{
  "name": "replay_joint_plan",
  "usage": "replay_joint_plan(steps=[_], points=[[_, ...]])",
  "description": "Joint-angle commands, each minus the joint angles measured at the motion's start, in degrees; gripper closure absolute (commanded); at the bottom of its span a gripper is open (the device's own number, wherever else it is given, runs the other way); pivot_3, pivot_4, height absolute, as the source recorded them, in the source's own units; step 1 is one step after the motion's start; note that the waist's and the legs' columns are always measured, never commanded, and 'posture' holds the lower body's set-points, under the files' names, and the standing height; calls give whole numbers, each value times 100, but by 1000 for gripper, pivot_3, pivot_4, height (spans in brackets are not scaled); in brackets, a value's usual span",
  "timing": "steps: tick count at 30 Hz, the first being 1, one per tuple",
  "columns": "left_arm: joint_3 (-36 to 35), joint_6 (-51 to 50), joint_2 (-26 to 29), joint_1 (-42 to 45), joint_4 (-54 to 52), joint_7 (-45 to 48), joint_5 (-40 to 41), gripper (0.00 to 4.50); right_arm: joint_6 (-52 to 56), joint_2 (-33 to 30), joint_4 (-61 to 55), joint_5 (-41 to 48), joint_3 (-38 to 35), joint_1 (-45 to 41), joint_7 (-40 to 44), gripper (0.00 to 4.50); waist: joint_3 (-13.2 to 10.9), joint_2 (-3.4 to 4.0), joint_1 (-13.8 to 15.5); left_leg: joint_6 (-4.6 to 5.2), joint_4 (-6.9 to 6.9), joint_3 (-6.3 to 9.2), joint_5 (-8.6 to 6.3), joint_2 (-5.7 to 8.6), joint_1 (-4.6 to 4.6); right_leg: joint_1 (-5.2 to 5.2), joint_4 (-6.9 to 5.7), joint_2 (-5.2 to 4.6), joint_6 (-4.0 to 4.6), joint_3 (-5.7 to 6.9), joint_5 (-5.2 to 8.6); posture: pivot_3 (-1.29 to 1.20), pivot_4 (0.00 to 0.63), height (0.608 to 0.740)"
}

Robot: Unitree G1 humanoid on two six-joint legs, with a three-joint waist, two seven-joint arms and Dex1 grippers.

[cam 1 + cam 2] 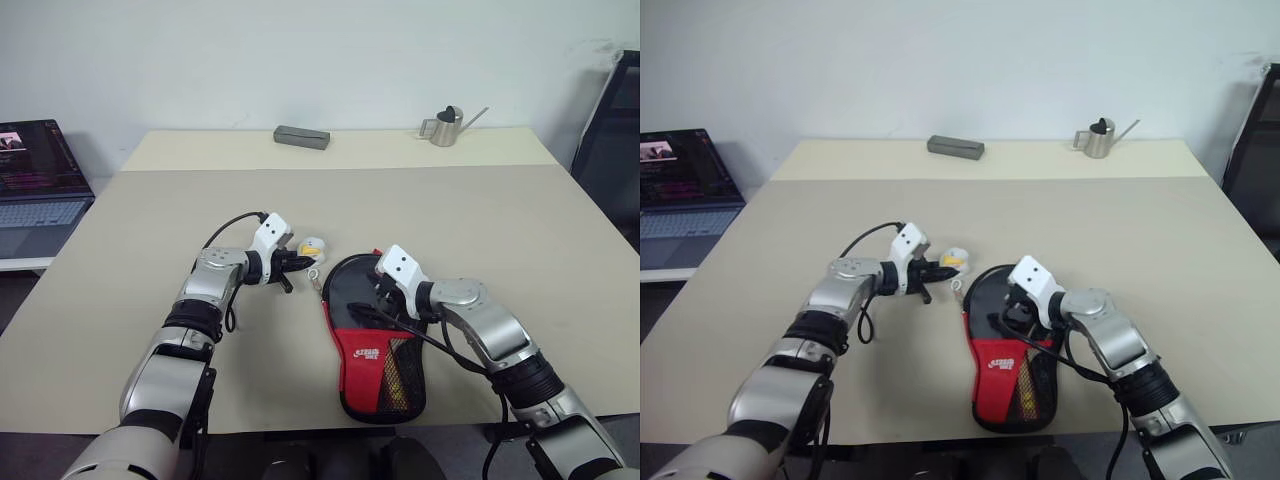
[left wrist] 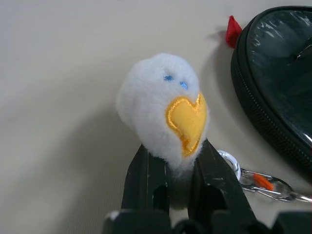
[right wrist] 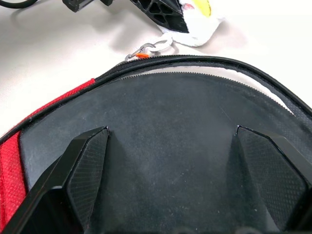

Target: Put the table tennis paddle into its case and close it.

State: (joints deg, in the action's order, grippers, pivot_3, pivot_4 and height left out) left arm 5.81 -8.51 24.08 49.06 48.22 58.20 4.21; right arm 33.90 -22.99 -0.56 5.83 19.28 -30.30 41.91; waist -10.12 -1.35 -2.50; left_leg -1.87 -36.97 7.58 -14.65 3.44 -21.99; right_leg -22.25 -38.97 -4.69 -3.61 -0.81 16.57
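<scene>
The black case (image 1: pixel 372 345), with a red and mesh panel, lies flat on the table (image 1: pixel 500 230) with its round end pointing away. Its white and yellow duck charm (image 2: pixel 163 107) hangs off the zip by a small metal clasp (image 2: pixel 258 183). My left gripper (image 1: pixel 297 262) is shut on the charm's base, just left of the case's round end. My right gripper (image 3: pixel 187 161) stands open over the round black face of the case, one finger on each side. The zip (image 3: pixel 195 73) gapes along the round rim. The paddle is mostly hidden; a pale wooden shape (image 1: pixel 400 375) shows through the mesh.
A grey box (image 1: pixel 301 137) and a small metal watering can (image 1: pixel 447 127) stand at the table's far edge. A laptop (image 1: pixel 35 180) sits on a side surface to the left. A dark chair (image 1: pixel 615 130) stands at the right.
</scene>
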Motion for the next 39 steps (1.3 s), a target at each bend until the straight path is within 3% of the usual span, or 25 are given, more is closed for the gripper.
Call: replay_joint_plan(steps=[1,22,33,39], points=[[-96,-27,73,111,-298,104,77,4356,216,-46,320,-226,158,157,-78,0,2,0,2,0,0,0,0,0,0,0,0,0,0,1,0,0,150,740],[145,752,-201,1401,1108,211,-456,4356,429,538,203,-331,425,482,-519,0,14,-11,-91,-7,1,5,5,-9,22,6,-9,50,18,-2,-14,0,150,740],[115,1378,-51,1846,2048,-493,-885,4356,570,807,52,-345,548,637,-719,0,15,-13,-96,-9,1,4,6,-12,22,4,-8,56,20,-6,-17,0,150,740],[63,1475,-305,2062,2361,-1036,-964,4356,624,952,17,-363,599,725,-833,0,16,-13,-85,-9,2,7,6,-13,22,3,-9,57,20,-4,-17,0,150,740]])
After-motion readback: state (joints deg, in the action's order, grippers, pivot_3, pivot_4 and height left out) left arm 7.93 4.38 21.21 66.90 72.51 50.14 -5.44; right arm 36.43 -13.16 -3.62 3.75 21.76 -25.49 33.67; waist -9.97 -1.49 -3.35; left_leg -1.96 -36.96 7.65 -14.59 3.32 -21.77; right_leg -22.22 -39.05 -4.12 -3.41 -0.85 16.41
